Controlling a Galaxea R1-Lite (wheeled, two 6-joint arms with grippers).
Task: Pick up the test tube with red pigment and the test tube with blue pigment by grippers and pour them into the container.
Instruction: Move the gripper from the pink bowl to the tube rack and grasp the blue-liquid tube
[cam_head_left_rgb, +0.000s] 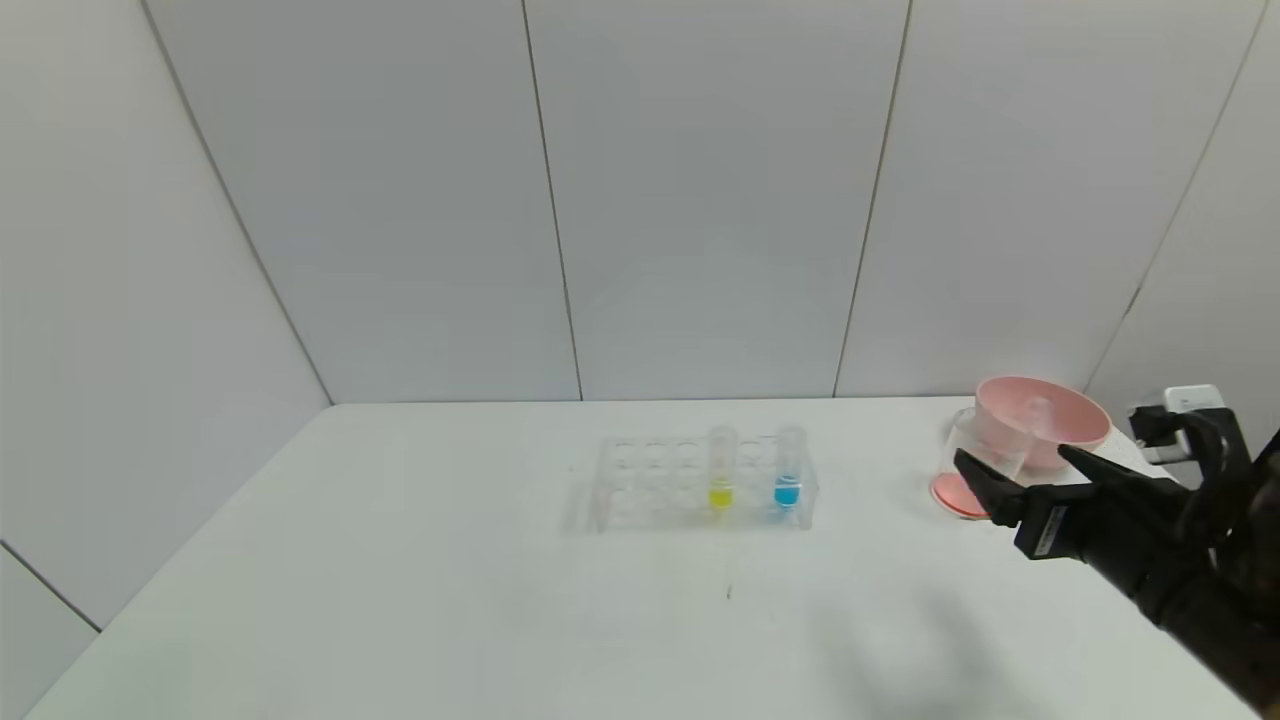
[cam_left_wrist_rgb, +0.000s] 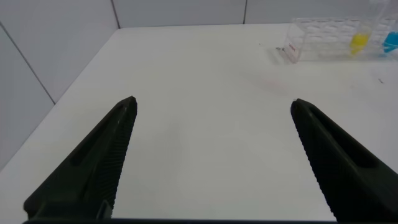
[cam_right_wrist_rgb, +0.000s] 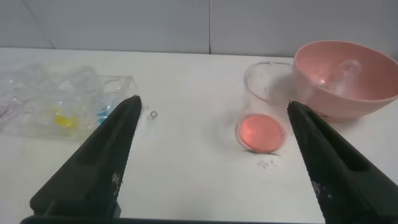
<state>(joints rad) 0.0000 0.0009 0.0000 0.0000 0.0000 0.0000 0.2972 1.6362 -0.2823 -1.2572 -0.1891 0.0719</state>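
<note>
White tabletop: right gripper (cam_head_left_rgb: 1010, 470), fingers spread, is hovering beside the red-filled beaker (cam_head_left_rgb: 975, 465); blue-pigment tube (cam_head_left_rgb: 788, 470), racked, likely awaits grasping.

Right arm out low, left arm out of the head view.

The right gripper (cam_head_left_rgb: 1010, 465) reaches in from the lower right of the head frame, fingers spread wide, pointing up and left, nothing between them. The left gripper (cam_left_wrist_rgb: 211, 109) shows only in its wrist view, fingers likewise wide apart and bare.
</note>
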